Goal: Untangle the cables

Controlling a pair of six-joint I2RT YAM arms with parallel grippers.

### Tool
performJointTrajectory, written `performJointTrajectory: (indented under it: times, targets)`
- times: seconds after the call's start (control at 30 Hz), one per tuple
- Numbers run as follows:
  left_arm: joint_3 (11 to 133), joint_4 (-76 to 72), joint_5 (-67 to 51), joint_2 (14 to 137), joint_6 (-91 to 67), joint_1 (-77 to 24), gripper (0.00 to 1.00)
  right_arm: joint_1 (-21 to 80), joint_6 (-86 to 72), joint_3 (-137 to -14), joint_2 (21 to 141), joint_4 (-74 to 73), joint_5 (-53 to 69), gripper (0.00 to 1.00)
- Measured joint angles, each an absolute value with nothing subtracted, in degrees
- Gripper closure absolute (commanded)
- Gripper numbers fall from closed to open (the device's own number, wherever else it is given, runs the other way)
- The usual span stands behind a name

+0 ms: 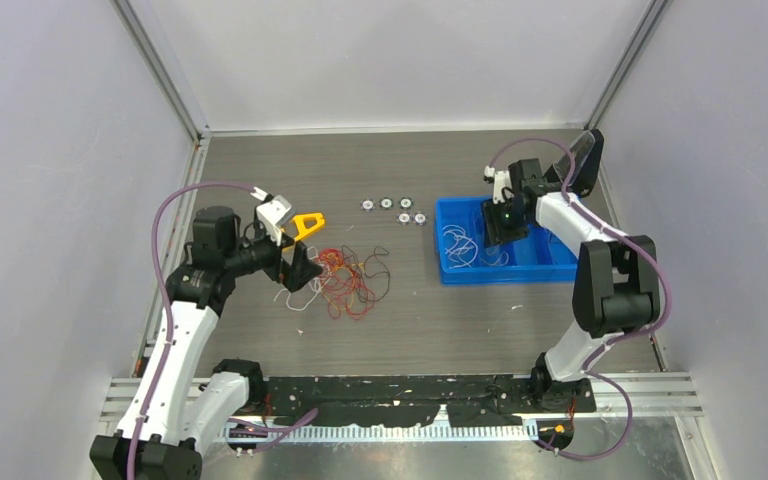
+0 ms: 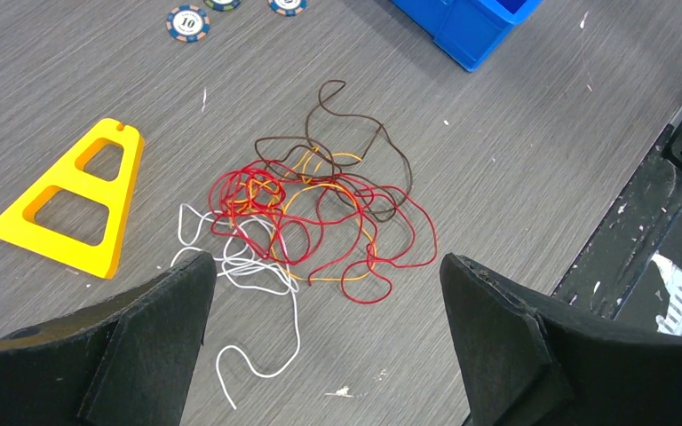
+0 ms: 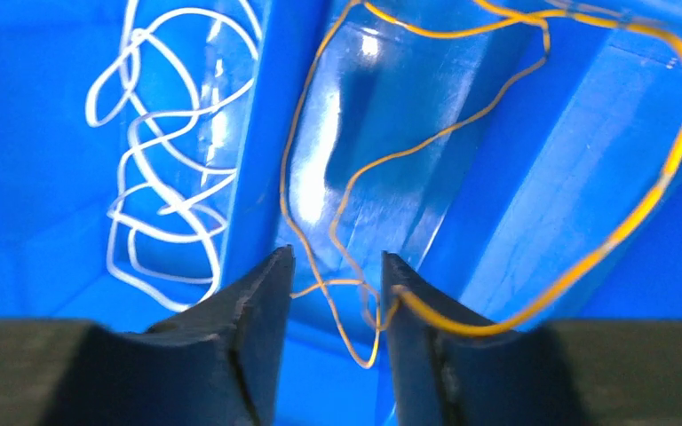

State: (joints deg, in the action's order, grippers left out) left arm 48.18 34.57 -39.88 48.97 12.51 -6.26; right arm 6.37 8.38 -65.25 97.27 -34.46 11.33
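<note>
We are looking at the main tangle of cables (image 1: 345, 275), which is lying on the grey table (image 1: 460, 330) in front of the left arm. In the left wrist view the tangle (image 2: 320, 213) is showing red, orange and dark brown strands looped through one another. White strands are trailing out of it toward the near side.

The left gripper (image 2: 324, 288) is hovering above the near edge of this clump. Its jaws are standing wide apart and touching none of the wires.

More cables are sitting in the blue bin (image 1: 505, 275) on the right half of the table. White loops (image 3: 164, 204) are lying in one compartment. An orange cable (image 3: 668, 176) is curling on the other side of a divider wall. The right gripper (image 3: 330, 293) is reaching down into that bin with its jaws a narrow gap apart. Strands of the orange cable are crossing that gap. The view is blurred here, so we are not sure whether the wire is resting on a fingertip (image 3: 400, 297) or merely passing in front of it.

A yellow triangular frame (image 2: 122, 204) is lying flat just left of the tangle, apart from it. A row of poker chips (image 1: 392, 208) is sitting farther back, between the tangle and the bin.
</note>
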Motion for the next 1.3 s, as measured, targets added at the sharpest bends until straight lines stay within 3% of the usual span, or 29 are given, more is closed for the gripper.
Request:
performJointTrajectory:
  times: [0.27,0.43,0.57,0.77,0.83,1.03,1.3]
  targets:
    - [48.2,34.6,-39.5,48.6,12.8,-6.3,0.00,6.4,9.3,-69.2,89.3,-40.3,13.6,0.18]
    - [48.2,35.7,-38.0,50.1,12.8,-6.3,0.01,6.4,10.9,-72.3,86.4,-44.0,14.9,0.08]
    - [48.1,37.2,-36.4,54.8,11.9,-6.3,0.00,6.4,12.2,-74.0,85.7,-45.6,14.1,0.13]
    - [46.5,38.5,-36.0,59.3,10.4,-6.3,0.01,5.3,14.5,-74.2,85.7,-47.1,11.1,0.45]
    - [46.3,38.5,-36.1,59.2,10.3,-6.3,0.00,4.2,14.9,-74.1,85.6,-46.7,10.2,0.50]
    - [46.3,38.5,-36.2,59.0,10.2,-6.3,0.00,2.6,14.7,-74.1,83.5,-43.1,6.0,0.48]
    - [46.3,38.5,-36.3,59.0,10.3,-6.3,0.00,2.7,14.9,-74.1,87.7,-37.6,-1.6,0.53]
